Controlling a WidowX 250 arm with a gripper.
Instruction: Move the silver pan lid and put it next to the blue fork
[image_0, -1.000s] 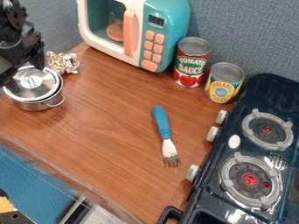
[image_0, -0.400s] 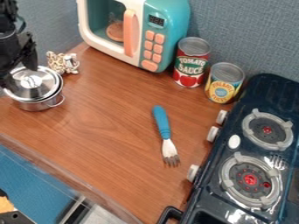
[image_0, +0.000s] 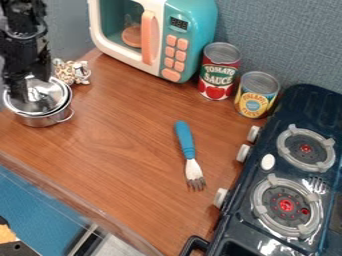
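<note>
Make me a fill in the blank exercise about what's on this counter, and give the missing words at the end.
The silver lid is on top of a metal ____. The handle of the fork is coloured ____. Between the toy microwave and the stove, the number of cans standing on the counter is ____. The gripper is near the ____ edge of the picture.

Missing words: pot; blue; two; left.
</note>
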